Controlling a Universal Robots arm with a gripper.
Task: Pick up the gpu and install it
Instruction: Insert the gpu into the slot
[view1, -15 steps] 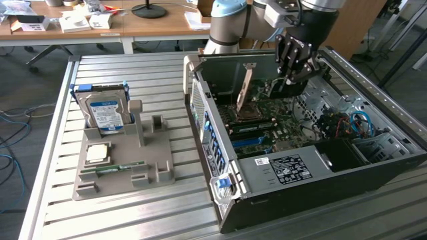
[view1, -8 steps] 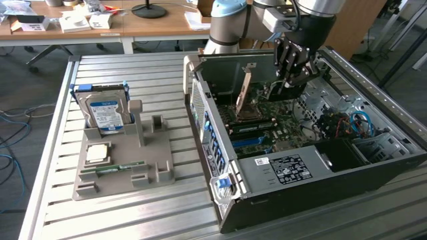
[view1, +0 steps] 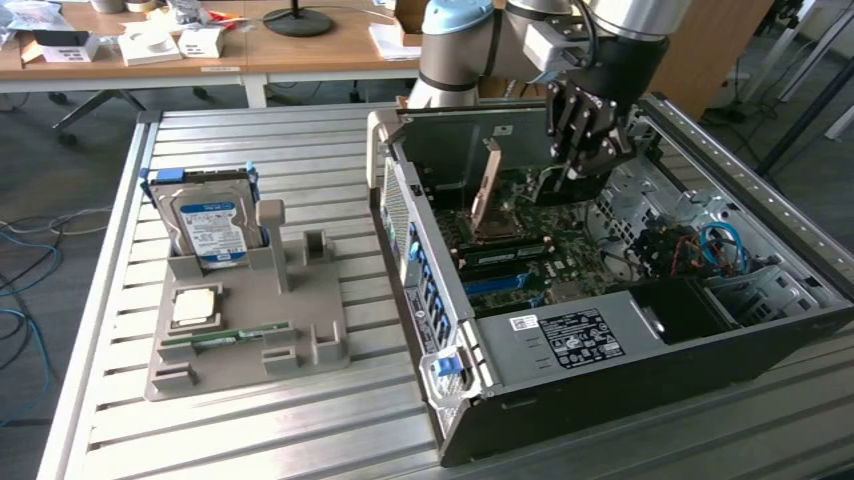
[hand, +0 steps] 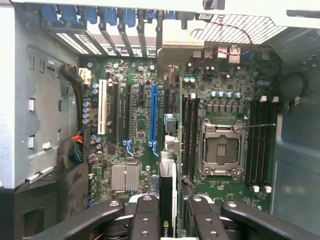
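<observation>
My gripper (view1: 577, 165) reaches down into the open computer case (view1: 641, 330), over the motherboard (view1: 534, 265). In the wrist view the gpu (hand: 167, 182) stands edge-on between the two black fingers (hand: 145, 215), and the gripper (hand: 171, 215) is shut on it. A logo shows on the card's near end. Its silver bracket (hand: 172, 47) points at the case's slot wall with the blue clips (hand: 107, 17). The card hangs above the board, between the long blue slot (hand: 152, 117) and the black memory slots (hand: 190, 130). I cannot tell whether it touches a slot.
On the exterior view's left, a grey holder tray (view1: 314, 340) carries a hard drive (view1: 214, 225), a processor chip (view1: 196, 305) and a green memory stick (view1: 227, 335). The case walls close in around the gripper. Blue and red cables (view1: 707, 245) lie to the right. An open processor socket (hand: 220, 145) sits beside the card.
</observation>
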